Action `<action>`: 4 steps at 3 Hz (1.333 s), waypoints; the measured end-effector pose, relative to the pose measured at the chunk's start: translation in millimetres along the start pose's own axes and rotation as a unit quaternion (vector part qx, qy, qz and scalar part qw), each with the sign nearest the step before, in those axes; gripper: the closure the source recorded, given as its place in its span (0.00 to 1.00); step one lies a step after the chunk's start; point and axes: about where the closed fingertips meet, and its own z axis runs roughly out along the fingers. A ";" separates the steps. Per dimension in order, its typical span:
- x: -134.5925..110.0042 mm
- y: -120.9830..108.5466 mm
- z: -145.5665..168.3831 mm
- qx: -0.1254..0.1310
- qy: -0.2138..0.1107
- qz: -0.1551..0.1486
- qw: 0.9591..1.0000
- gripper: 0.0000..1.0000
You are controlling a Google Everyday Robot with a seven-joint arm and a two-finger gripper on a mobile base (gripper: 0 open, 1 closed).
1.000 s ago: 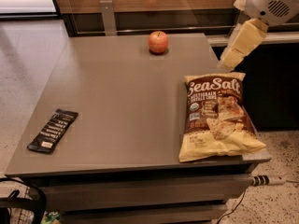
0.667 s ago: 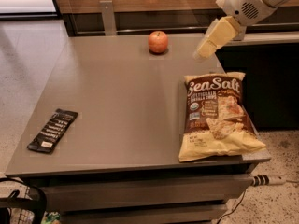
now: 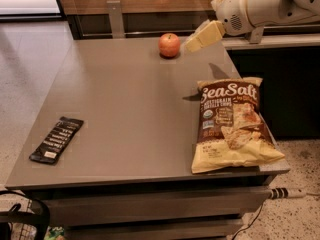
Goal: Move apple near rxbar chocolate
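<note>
The red-orange apple sits near the far edge of the grey table. The rxbar chocolate, a flat black bar with white lettering, lies at the table's front left. My gripper reaches in from the upper right on a white arm and hovers just right of the apple, a little above the table and apart from the apple. It holds nothing that I can see.
A large brown-and-yellow "Sea Salt" chip bag lies on the table's right side, overhanging the front right corner. A grey upright post stands behind the far edge. A dark counter runs behind and to the right.
My gripper has moved left and down from the table's far right corner toward the apple. The apple, the bar and the chip bag have not moved.
</note>
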 end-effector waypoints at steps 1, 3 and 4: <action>-0.1 0.3 0.0 0.000 0.000 0.000 1.000 0.00; 5.9 -31.0 51.1 -0.009 -0.009 0.024 1.000 0.00; 17.4 -47.5 84.9 0.004 0.004 0.048 0.999 0.00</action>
